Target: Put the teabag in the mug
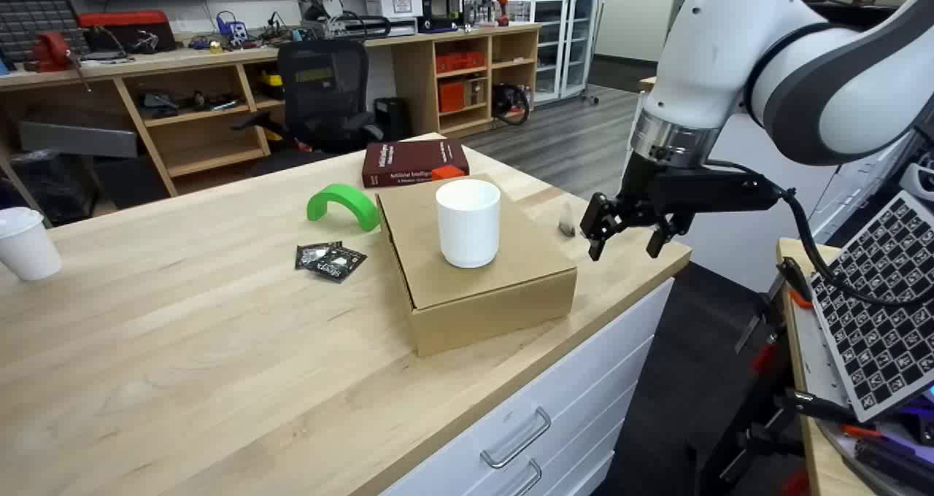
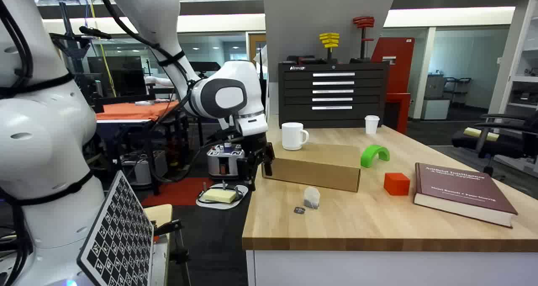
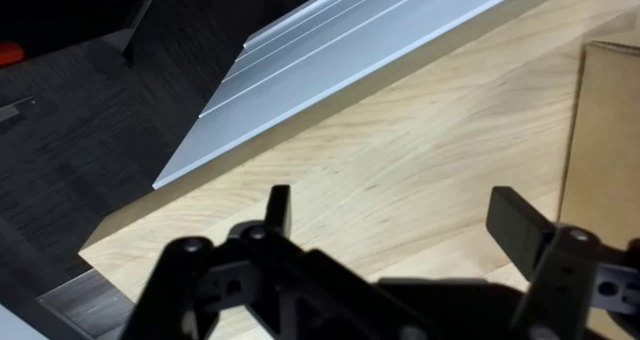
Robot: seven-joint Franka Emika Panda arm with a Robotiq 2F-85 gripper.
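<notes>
teabag (image 2: pixel 312 198) ungripped; mug (image 2: pixel 291 136) placed on cardboard box (image 2: pixel 315 168).
jaws are spread, nothing held, presumably so the teabag can be straddled; it is seen on the counter (image 2: pixel 361 218) near the box. since the mug is elevated, a higher lift is probably needed.

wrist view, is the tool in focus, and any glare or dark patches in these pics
Wrist view: the tool looks soft, most of all at the bottom edge; the floor at upper left is nearly black. In an exterior view, the mug is so bright that little shading shows; in an exterior view, the band of light in the background looks washed out.
</notes>
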